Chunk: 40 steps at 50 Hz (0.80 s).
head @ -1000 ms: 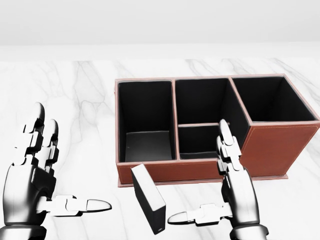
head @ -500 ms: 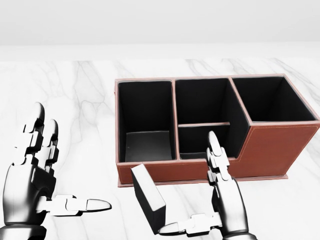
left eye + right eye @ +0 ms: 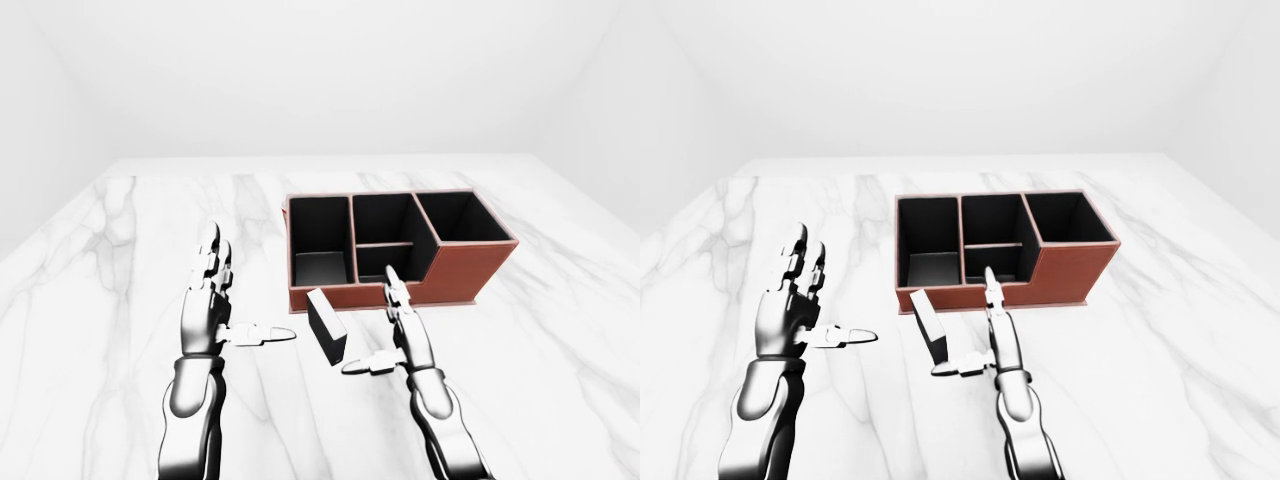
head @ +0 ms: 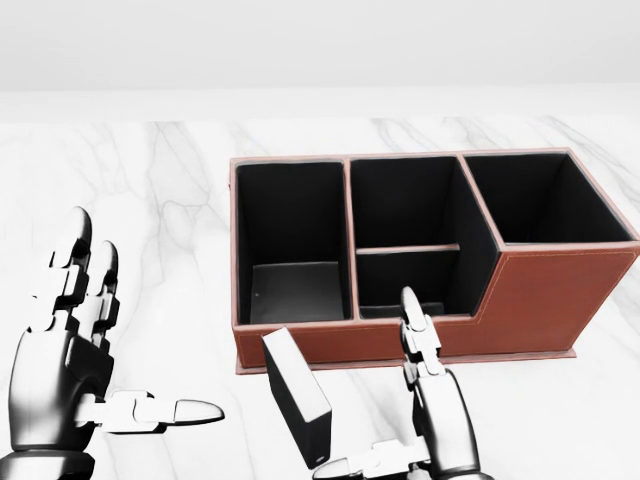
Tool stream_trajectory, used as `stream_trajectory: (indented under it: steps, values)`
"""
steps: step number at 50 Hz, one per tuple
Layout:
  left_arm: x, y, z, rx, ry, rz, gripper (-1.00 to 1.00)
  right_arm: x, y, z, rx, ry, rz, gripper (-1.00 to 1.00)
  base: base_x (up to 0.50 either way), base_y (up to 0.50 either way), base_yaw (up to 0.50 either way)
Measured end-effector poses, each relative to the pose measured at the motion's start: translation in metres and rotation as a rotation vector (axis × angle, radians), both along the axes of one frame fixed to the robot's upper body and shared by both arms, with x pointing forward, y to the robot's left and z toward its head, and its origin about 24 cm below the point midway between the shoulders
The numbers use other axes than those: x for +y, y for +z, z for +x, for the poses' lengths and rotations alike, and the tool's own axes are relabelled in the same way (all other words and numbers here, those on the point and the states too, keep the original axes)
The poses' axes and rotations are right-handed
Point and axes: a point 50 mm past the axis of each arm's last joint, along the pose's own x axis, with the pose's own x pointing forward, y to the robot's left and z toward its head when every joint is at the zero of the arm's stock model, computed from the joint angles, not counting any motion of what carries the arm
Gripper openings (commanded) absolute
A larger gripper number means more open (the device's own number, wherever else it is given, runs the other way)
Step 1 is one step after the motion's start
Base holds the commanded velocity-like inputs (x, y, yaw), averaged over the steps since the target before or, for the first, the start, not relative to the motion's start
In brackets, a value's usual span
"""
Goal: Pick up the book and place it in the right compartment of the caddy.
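The book [image 4: 297, 397] is a dark slab with a pale upper face. It stands tilted on the white marble table [image 4: 150, 180], just below the caddy's left end in the head view. The caddy [image 4: 540, 300] is brown outside and black inside; its right compartment [image 4: 540, 200] is the tall one and holds nothing. My right hand [image 4: 372, 392] is open just right of the book, fingers pointing up, thumb reaching left to the book's lower corner. My left hand [image 4: 145, 315] is open and empty at the left, apart from the book.
The caddy also has a long left compartment [image 4: 292, 240] and two smaller middle ones [image 4: 405, 215], all holding nothing. White walls stand beyond the table's far edge [image 3: 320, 160].
My right hand has moved left and lower in the head view, closing on the book; its thumb now reaches the book's lower corner. The left hand, book and caddy have not moved.
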Motion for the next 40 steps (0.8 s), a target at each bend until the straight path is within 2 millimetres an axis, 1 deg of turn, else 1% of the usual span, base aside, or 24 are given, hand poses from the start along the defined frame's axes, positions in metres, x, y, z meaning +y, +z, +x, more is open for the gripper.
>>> stream_trajectory:
  steps: [23,40]
  values:
    - [-0.001,0.0,0.001,0.002,-0.001,-0.001,1.0,0.003,-0.018,0.002,0.074,0.004,-0.022,1.0,0.0,0.0,0.0]
    - [-0.001,-0.002,0.002,0.006,-0.003,-0.001,1.0,0.009,-0.02,-0.004,0.083,0.031,-0.023,1.0,0.0,0.0,0.0]
